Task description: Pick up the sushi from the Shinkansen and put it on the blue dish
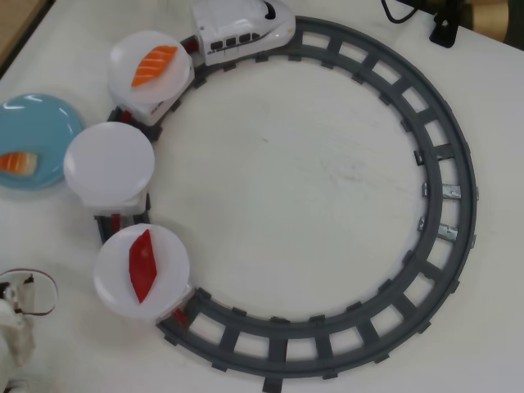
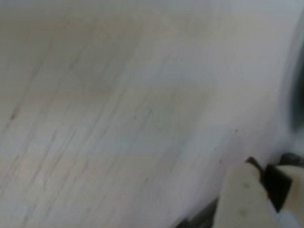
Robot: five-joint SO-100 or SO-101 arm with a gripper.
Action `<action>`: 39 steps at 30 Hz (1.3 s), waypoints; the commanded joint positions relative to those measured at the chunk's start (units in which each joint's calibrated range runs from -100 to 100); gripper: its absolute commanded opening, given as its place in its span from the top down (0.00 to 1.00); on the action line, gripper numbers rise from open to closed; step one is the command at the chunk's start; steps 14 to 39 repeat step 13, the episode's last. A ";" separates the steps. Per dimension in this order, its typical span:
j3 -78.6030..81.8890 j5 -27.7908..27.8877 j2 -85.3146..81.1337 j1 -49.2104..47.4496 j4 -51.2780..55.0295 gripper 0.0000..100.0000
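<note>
One sushi (image 1: pixel 18 162) lies on blue dish (image 1: pixel 33 135), left of Shinkansen (image 1: pixel 242 29) in overhead view. Tool (image 2: pixel 251 199) blurred in wrist view over tabletop (image 2: pixel 118 104); jaw state unclear.

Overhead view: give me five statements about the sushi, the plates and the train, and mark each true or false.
1. The sushi with the forked tail lies on the blue dish. True.
2. The middle white plate carries a piece of sushi. False: it is bare.
3. The dark red piece lies on the white plate farthest from the Shinkansen engine. True.
4. The flat salmon piece lies on the table beside the track. False: it lies on the white plate right behind the engine.
5. The blue dish rides on the grey track. False: it sits on the table, outside the loop, at the left edge.
</note>
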 commanded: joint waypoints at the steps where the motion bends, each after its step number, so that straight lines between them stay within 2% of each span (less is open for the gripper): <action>1: 0.44 -0.14 -0.71 0.00 0.48 0.97; 39: 0.35 -0.14 -0.54 0.00 0.48 0.97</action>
